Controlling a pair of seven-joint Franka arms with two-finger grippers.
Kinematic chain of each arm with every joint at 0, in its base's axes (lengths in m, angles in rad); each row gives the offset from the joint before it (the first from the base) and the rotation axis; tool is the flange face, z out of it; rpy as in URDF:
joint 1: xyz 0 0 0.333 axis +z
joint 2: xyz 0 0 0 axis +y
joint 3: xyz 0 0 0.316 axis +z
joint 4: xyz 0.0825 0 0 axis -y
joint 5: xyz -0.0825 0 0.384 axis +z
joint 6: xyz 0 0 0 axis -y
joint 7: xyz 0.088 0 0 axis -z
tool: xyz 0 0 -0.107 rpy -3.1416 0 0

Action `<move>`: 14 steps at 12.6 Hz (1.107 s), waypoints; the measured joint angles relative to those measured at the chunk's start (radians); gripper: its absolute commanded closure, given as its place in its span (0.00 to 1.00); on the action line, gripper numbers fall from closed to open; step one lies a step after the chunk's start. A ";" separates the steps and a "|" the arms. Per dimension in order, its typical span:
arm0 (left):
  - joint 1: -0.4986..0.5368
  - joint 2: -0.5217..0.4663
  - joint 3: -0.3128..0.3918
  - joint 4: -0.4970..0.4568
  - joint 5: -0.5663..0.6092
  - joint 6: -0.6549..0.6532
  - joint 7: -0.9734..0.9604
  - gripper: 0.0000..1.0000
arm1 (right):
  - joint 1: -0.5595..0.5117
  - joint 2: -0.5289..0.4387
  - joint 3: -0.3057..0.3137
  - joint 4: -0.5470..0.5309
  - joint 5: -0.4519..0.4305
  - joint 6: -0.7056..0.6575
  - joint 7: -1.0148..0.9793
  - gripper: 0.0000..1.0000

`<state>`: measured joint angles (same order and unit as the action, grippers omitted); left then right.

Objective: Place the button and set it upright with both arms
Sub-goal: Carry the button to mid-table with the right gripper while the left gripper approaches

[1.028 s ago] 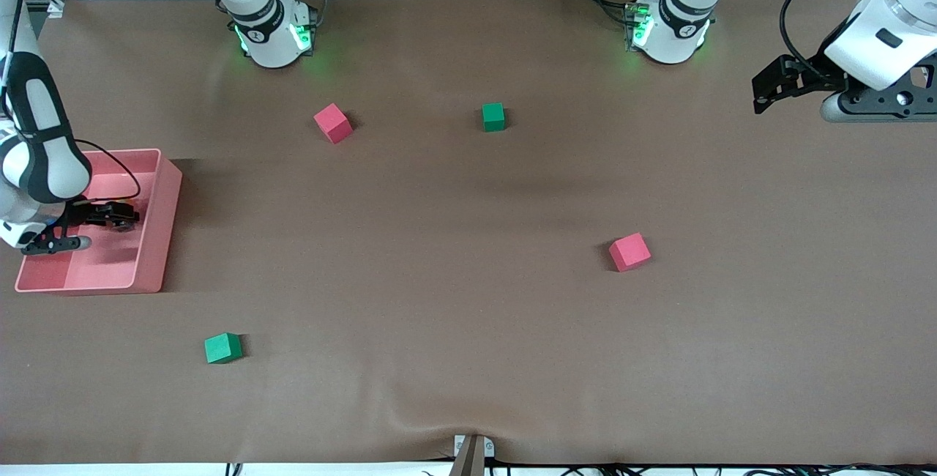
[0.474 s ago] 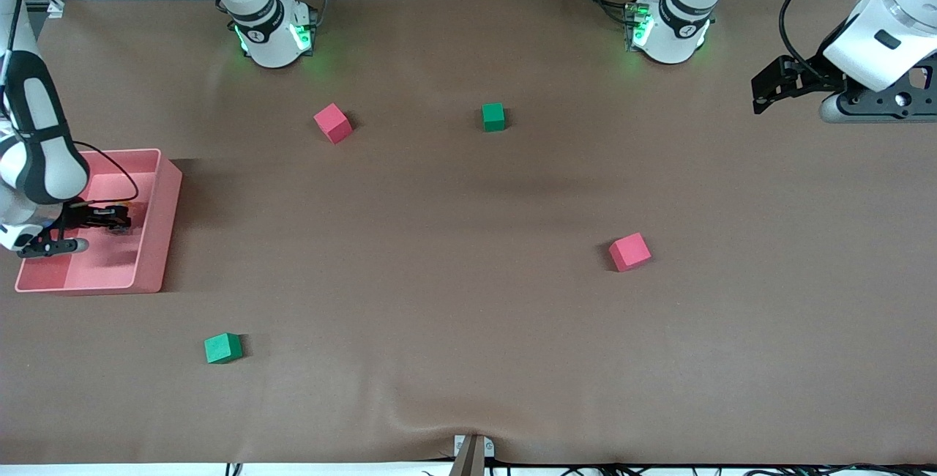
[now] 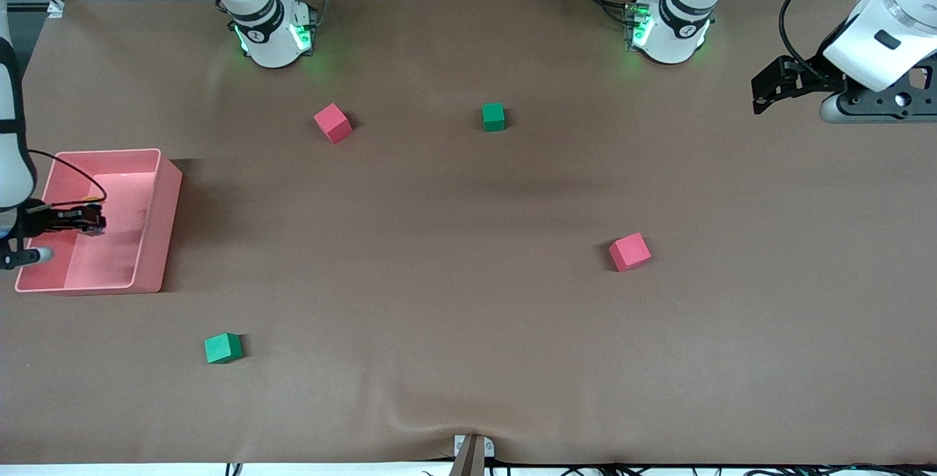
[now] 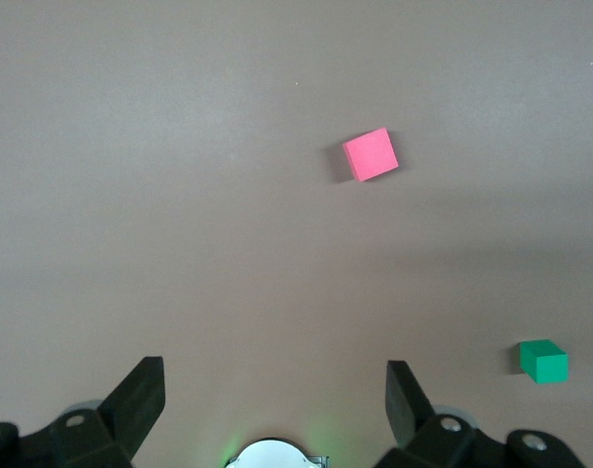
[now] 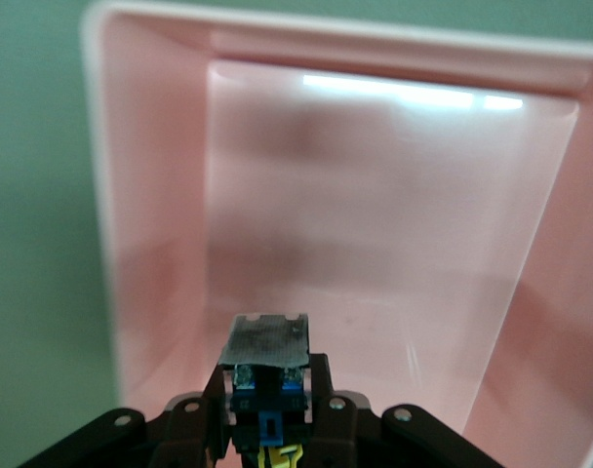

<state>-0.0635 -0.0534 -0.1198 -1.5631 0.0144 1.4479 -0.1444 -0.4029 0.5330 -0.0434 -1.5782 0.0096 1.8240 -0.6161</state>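
Observation:
My right gripper hangs over the pink bin at the right arm's end of the table. In the right wrist view the gripper is shut on the button. The button shows a black and blue body with a grey end face, and a yellow-orange bit sits deep between the fingers. The bin's floor under it is bare. My left gripper waits open and empty, high over the left arm's end of the table. Its two black fingers stand wide apart in the left wrist view.
Two pink cubes and two green cubes lie scattered on the brown table. The left wrist view shows a pink cube and a green cube.
My right gripper has closed on the button and risen with it over the bin, and the arm has drawn largely out of the front view. The left arm has held still.

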 measured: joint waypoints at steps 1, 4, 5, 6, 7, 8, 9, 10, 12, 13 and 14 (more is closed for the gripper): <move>0.000 0.000 0.000 -0.001 0.000 0.000 0.000 0.00 | 0.025 -0.008 0.001 0.041 -0.001 -0.065 0.035 1.00; 0.000 0.000 -0.001 -0.009 0.000 0.001 0.000 0.00 | 0.168 -0.051 0.010 0.126 0.002 -0.248 0.222 1.00; 0.000 0.001 -0.001 -0.016 0.000 0.001 0.000 0.00 | 0.237 -0.064 0.014 0.134 0.019 -0.277 0.293 1.00; -0.001 0.002 -0.001 -0.023 0.000 0.001 0.000 0.00 | 0.303 -0.070 0.017 0.135 0.067 -0.284 0.350 1.00; -0.001 0.006 -0.002 -0.030 0.000 0.002 0.000 0.00 | 0.359 -0.069 0.019 0.134 0.125 -0.283 0.380 1.00; -0.001 0.011 -0.003 -0.040 0.000 0.006 0.000 0.00 | 0.412 -0.067 0.020 0.133 0.166 -0.276 0.404 1.00; -0.001 0.016 -0.004 -0.053 0.000 0.017 0.000 0.00 | 0.466 -0.065 0.021 0.131 0.191 -0.251 0.453 1.00; -0.001 0.021 -0.005 -0.069 0.000 0.032 0.000 0.00 | 0.525 -0.061 0.021 0.130 0.203 -0.220 0.525 1.00; -0.002 0.027 -0.007 -0.105 0.000 0.070 0.000 0.00 | 0.655 -0.049 0.022 0.124 0.207 -0.143 0.637 1.00; -0.002 0.028 -0.008 -0.127 0.000 0.095 0.000 0.00 | 0.712 -0.040 0.022 0.112 0.212 -0.088 0.663 1.00; -0.002 0.028 -0.009 -0.154 0.000 0.125 0.000 0.00 | 0.760 -0.028 0.022 0.093 0.229 -0.023 0.681 1.00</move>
<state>-0.0659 -0.0251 -0.1288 -1.7173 0.0140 1.5730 -0.1445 0.3570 0.5049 -0.0215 -1.4848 0.2387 1.8006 0.0646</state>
